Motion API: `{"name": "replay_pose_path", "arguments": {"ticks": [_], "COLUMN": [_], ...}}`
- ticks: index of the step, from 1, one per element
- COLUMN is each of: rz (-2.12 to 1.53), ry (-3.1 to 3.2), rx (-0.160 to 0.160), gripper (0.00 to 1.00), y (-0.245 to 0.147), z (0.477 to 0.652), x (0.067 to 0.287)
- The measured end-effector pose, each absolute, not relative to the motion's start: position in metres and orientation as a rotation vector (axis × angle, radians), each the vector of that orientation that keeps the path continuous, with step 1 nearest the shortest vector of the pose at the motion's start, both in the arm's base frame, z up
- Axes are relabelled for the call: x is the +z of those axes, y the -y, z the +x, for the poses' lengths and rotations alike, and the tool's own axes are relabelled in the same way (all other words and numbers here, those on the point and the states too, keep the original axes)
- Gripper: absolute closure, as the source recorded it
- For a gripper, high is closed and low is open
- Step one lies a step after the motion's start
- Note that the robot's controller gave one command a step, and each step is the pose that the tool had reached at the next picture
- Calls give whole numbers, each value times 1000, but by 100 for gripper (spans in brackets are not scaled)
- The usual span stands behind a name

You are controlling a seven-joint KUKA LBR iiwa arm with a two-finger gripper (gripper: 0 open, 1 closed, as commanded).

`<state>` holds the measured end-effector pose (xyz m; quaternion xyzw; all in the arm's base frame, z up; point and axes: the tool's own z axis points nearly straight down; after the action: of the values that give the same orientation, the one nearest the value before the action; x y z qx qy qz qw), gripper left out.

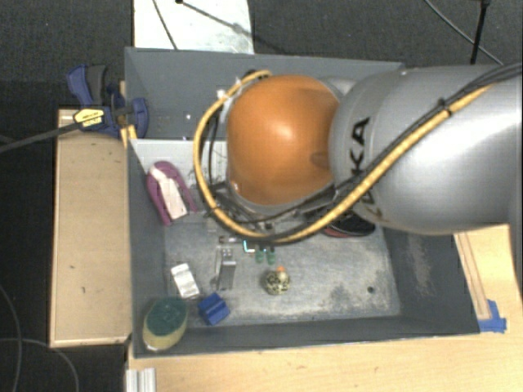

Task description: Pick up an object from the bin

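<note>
Grey bin floor [347, 288]: the hand [245, 256] hangs seemingly beside a mottled ball [275, 282]; its grip cannot be told.

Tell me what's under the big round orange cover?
Beside its edge, a small mottled ball and a grey metal clip lie in the bin; anything directly beneath is covered.

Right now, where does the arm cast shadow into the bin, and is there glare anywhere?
Camera view: shadow lies on the bin floor under the orange cover, just behind the speckled ball; a soft sheen sits on the cover and the grey arm; the green round pad and blue block at the near left corner are evenly lit.
</note>
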<state>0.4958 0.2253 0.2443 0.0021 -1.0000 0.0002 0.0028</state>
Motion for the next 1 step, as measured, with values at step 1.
{"name": "replay_pose_path", "arguments": {"ticks": [1], "rz": [318], "ry": [3121], "rx": [2], "gripper": [0], "y": [-233], "z": [484], "x": [125]}}
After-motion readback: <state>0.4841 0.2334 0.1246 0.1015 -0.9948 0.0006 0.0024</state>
